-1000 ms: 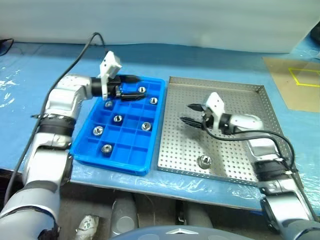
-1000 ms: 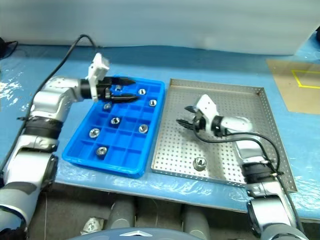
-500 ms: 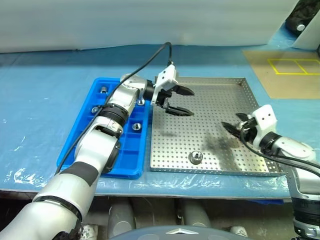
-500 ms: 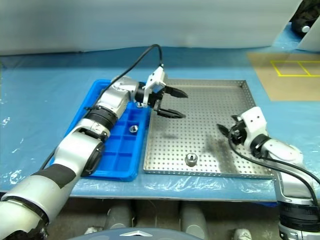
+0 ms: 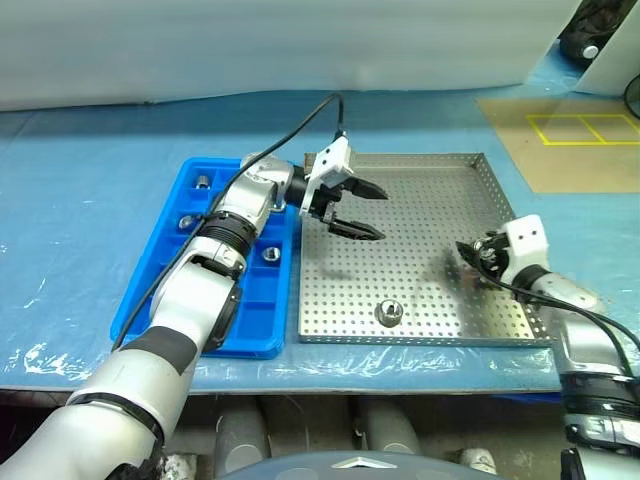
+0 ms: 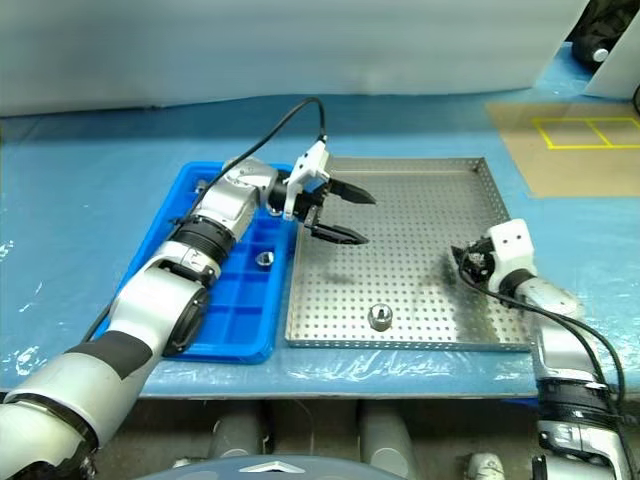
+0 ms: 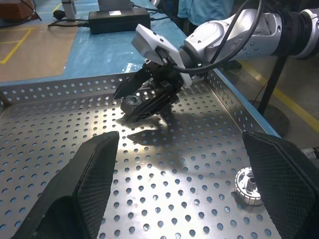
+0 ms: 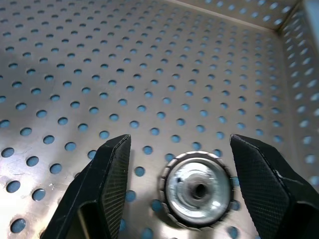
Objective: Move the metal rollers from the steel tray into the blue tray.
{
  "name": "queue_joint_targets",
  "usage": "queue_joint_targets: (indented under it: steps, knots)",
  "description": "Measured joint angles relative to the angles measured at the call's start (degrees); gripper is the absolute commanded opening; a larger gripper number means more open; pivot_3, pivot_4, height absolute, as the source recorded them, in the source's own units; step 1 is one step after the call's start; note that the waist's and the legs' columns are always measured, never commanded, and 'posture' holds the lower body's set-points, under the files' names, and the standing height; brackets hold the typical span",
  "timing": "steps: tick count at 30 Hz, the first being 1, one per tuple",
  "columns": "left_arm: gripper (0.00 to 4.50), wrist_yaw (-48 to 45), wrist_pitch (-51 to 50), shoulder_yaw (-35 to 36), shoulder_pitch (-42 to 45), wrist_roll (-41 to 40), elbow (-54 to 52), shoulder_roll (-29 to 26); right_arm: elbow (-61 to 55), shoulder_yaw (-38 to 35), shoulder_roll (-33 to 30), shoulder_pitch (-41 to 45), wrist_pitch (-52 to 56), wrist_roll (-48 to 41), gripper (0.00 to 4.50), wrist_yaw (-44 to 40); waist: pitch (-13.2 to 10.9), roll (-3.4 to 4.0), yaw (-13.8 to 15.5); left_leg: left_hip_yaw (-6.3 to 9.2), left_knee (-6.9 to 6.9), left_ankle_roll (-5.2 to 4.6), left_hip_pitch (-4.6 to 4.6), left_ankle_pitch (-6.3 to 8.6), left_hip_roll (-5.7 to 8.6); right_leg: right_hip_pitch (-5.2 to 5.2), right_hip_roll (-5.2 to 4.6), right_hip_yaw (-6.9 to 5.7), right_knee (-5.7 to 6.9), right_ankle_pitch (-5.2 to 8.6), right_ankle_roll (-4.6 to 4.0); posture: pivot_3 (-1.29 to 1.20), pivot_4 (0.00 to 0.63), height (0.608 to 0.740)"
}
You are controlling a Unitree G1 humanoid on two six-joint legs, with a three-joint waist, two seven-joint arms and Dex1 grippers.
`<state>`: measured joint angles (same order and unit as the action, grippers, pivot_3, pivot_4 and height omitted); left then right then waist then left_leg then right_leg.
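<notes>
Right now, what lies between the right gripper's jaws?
One metal roller lies on the steel tray between the open right gripper jaws, untouched, in the right wrist view.

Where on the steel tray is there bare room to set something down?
The steel tray is mostly bare: its far right corner, and the middle stretch between the left end effector and the right end effector. Crowded spots: the near edge by one metal roller, and the right side, where another roller sits between open fingers.
</notes>
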<state>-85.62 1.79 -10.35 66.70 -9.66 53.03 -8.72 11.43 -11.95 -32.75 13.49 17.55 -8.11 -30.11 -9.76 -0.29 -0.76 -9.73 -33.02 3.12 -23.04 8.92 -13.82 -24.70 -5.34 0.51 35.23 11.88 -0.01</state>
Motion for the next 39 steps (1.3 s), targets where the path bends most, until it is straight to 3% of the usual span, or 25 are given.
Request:
queue_joint_targets:
  steps: [9,12,15,28,32,39]
  knots:
    - [4.17,0.89,-2.48,0.10,-3.18,-0.01,-4.43,-2.30,9.28,-0.64,-1.36,3.34,-5.53,0.30,3.28,0.31,0.01,0.00,0.58,-0.02,-0.02,-0.18,0.07,0.06,-0.01,0.29,-0.02,-0.05,-0.27,-0.01,-0.02,-0.35,0.150,0.740]
    - [4.17,1.15,-2.67,0.10,-3.34,-0.01,-4.80,-2.56,9.03,-0.80,-1.59,2.29,-6.15,0.23,2.73,0.02,0.01,0.00,0.76,-0.02,-0.02,-0.23,0.18,0.13,-0.01,0.45,-0.04,-0.08,-0.39,0.00,-0.02,-0.35,0.150,0.740]
    - [4.17,1.37,-2.93,0.10,-3.48,-0.01,-4.95,-2.56,7.49,-0.62,-1.48,1.28,-5.87,0.10,1.80,-0.80,0.01,0.00,0.84,-0.03,-0.02,-0.28,0.18,0.14,-0.01,0.47,-0.05,-0.09,-0.41,0.00,-0.02,-0.35,0.150,0.740]
    - [4.17,4.20,-2.73,1.23,-3.47,0.30,-4.80,-4.61,4.34,1.66,-0.14,1.79,-3.94,-0.17,1.71,-2.35,0.00,-0.01,0.25,-0.09,0.04,-0.17,0.31,0.18,-0.06,0.46,-0.02,-0.07,-0.41,0.00,-0.01,-0.31,0.150,0.740]
    - [4.17,6.23,-2.01,3.02,-1.44,0.43,-3.74,-8.11,3.58,5.35,1.70,5.20,-2.83,0.79,1.71,-2.49,-0.03,0.00,-0.09,-0.09,0.21,-0.04,0.32,0.10,-0.06,0.36,0.01,-0.06,-0.40,0.00,-0.01,-0.24,0.150,0.740]
    - [4.17,5.18,-5.60,8.12,1.20,-0.24,-1.81,-22.67,-2.64,13.63,7.36,17.67,-0.63,0.07,1.71,-8.34,-0.09,0.12,1.40,-0.09,0.90,0.22,0.33,-0.16,-0.09,-0.08,0.24,-0.02,-0.37,0.00,-0.02,-0.12,0.150,0.740]
